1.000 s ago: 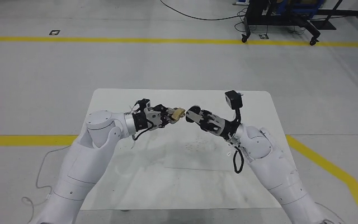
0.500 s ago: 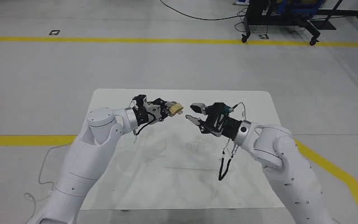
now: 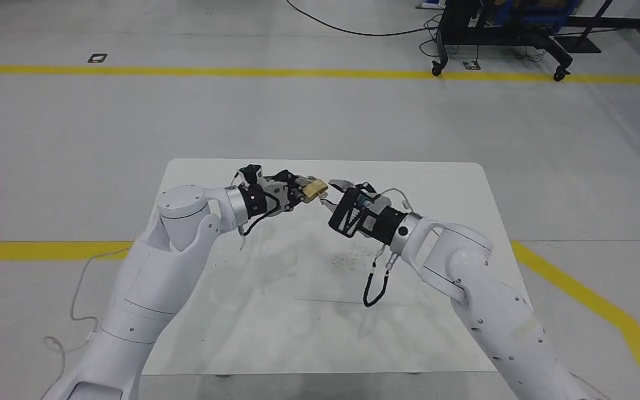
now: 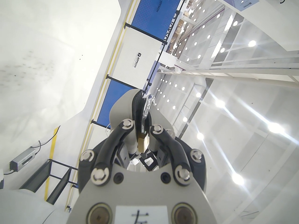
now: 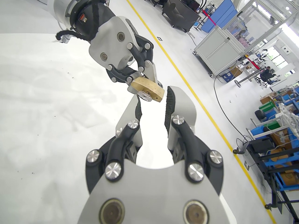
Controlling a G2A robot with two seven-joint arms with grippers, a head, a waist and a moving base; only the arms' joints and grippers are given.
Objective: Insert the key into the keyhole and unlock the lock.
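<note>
Left gripper (image 5: 143,83) clamps lock (image 5: 150,87), key (image 5: 144,95) head protruding

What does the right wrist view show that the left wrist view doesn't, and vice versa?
Right wrist view: a silver key head at the bottom face of the brass padlock, apparently inserted, with the open right end effector close up to it. Left wrist view: the steel shackle. Both: the brass padlock clamped in the left end effector.
</note>
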